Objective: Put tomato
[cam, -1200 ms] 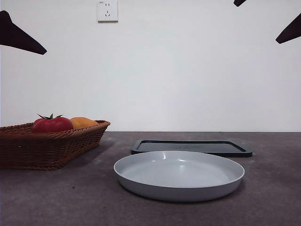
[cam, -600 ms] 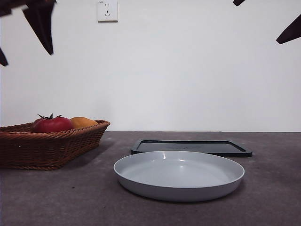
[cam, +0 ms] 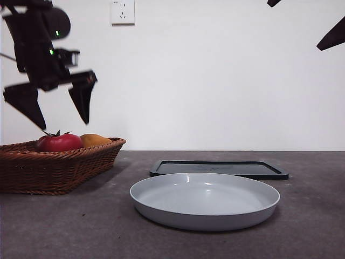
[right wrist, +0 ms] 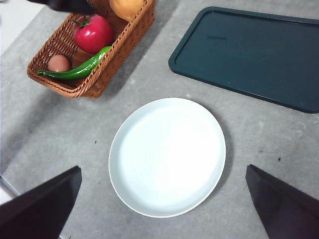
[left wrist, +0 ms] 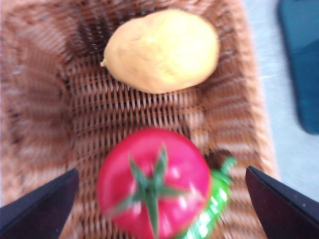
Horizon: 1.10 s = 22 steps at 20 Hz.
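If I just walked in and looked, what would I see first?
Probably the shiny red tomato with its green star-shaped stem, lying in the brown basket beside a yellow-orange fruit. Right above it hangs the left end effector, jaws open on either side of it, not touching. Next you would spot the big empty grey plate in the middle of the table, with a dark tray behind it.

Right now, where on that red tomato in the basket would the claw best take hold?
Probably from straight above, jaws closing on the round flanks of the tomato, either side of its upright stem. The open left gripper hangs over it. The basket wall, the yellow fruit and the green pepper crowd its sides.
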Motion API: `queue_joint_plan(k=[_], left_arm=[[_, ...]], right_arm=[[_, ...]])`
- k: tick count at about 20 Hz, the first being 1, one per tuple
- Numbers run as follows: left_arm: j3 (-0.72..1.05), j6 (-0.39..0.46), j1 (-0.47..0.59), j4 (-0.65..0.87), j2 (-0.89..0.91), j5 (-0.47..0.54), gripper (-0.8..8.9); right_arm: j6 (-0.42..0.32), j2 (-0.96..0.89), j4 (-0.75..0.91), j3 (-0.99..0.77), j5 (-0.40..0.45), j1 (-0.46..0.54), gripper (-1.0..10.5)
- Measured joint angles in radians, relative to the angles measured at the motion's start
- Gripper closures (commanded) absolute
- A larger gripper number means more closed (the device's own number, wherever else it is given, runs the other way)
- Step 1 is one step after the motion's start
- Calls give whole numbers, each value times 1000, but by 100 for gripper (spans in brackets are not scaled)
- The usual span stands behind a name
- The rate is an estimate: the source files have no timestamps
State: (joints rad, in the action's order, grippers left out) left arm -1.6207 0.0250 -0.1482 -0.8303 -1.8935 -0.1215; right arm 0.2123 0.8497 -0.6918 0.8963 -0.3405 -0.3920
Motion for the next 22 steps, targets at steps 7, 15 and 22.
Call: queue_joint_plan(k=[7,15,22], left_arm=[[0,15,0,35,-131,0,203],[-24,15,0,-4,-150,0,545],[-277,7,-13,-334,-149,-6,545]], right_arm=[[0,0,0,0,0,0,332],[0,0,0,0,0,0,332],[0,0,0,0,0,0,332]])
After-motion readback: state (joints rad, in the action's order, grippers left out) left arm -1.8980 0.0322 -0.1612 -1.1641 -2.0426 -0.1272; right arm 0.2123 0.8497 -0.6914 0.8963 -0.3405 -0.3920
